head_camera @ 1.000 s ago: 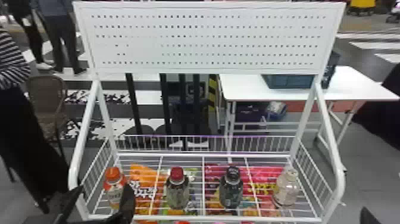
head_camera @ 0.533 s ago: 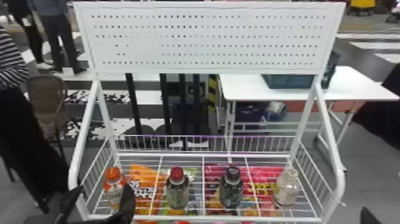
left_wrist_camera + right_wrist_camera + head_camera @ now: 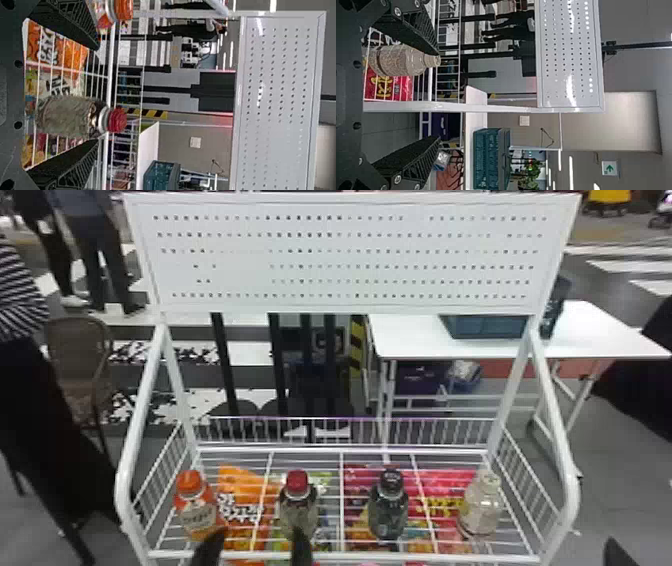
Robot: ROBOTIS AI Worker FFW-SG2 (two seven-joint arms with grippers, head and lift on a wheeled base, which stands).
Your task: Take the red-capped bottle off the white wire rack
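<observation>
My left gripper (image 3: 255,548) is at the rack's front edge in the head view, one finger overlapping the lower part of the red-capped bottle (image 3: 298,504). That bottle stands upright on the white wire rack (image 3: 342,490), second from the left. In the left wrist view the left gripper (image 3: 97,94) is open, and the bottle (image 3: 67,115) shows between its fingers, nearer one of them, with no visible grip. The right gripper (image 3: 619,554) stays beyond the rack's right front corner; in its wrist view the right gripper (image 3: 439,96) is open and holds nothing.
An orange-capped bottle (image 3: 195,505) stands left of the red-capped one; a dark-capped bottle (image 3: 388,505) and a clear bottle (image 3: 480,505) stand to its right. Snack bags (image 3: 245,510) lie beneath the wires. White side rails and a perforated panel (image 3: 350,255) frame the rack.
In the head view my left gripper has shifted right, from around the orange-capped bottle's side toward the red-capped bottle. The right gripper and the bottles have kept their places.
</observation>
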